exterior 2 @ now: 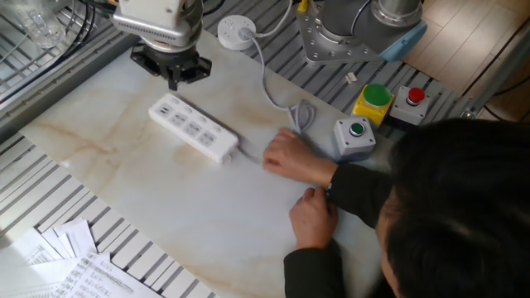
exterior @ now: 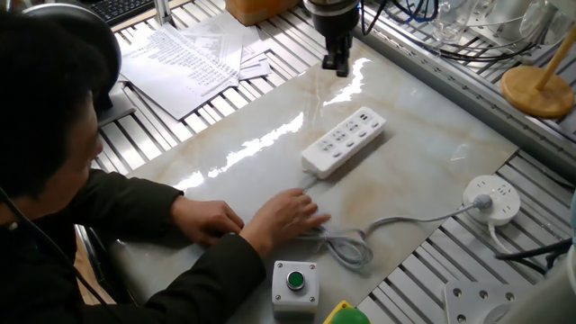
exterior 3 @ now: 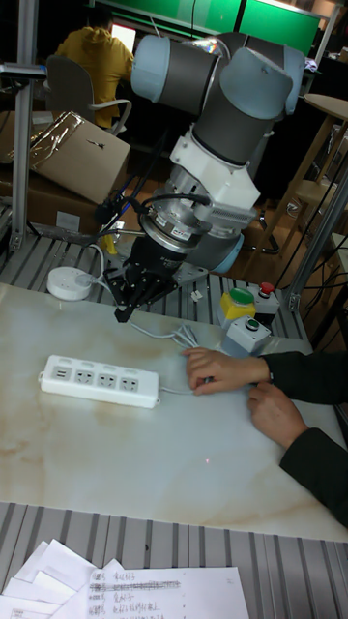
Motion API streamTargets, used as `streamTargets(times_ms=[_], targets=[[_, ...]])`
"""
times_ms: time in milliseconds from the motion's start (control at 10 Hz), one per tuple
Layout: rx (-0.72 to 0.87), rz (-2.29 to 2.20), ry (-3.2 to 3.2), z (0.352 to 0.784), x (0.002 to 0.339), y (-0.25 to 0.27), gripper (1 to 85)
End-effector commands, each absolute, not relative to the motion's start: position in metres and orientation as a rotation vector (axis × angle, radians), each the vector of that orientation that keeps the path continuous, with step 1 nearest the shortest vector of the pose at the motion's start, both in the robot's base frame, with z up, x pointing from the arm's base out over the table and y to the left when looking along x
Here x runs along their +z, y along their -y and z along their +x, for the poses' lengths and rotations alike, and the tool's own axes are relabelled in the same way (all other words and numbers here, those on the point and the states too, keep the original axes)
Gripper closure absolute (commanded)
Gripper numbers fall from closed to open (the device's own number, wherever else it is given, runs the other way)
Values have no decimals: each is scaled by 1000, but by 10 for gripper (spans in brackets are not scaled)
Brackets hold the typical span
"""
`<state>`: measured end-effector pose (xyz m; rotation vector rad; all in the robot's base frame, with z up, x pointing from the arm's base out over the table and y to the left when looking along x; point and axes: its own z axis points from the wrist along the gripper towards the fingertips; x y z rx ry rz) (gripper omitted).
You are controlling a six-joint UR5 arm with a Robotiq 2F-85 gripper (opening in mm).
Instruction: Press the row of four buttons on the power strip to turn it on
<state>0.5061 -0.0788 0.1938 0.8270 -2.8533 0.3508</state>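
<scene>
The white power strip (exterior: pixel 344 142) (exterior 2: pixel 193 128) (exterior 3: pixel 99 379) lies flat on the marble slab (exterior: pixel 270 153), its grey cable running to a person's hand (exterior: pixel 283 216) (exterior 2: pixel 290 153). The four buttons (exterior: pixel 353 129) form a line of small switches on its top face; their state is too small to tell. My gripper (exterior: pixel 336 63) (exterior 2: pixel 175 76) (exterior 3: pixel 124 309) hangs above the slab just past the strip's far end, clear of it. Its fingers meet in one dark tip and hold nothing.
The person's two hands (exterior 3: pixel 217 368) rest on the slab near the cable's loop (exterior: pixel 346 245). A grey box with a green button (exterior: pixel 295 283) (exterior 2: pixel 356 136), a round white socket puck (exterior: pixel 493 200) (exterior 2: pixel 236 29), papers (exterior: pixel 193 58) and a wooden stand (exterior: pixel 540 90) surround the slab.
</scene>
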Motion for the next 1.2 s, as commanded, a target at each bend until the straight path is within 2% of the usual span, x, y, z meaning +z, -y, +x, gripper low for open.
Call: streamTargets(times_ms=[0,300,700,1000,1100], targets=[[357,1007,2737,499,198,87,847],[376,1291,2779,540,193,73,847],[432,1353,2802,547,178,84,847],[434,1326,2799,557,218,81,847],[434,1285,2823,557,218,81,847]])
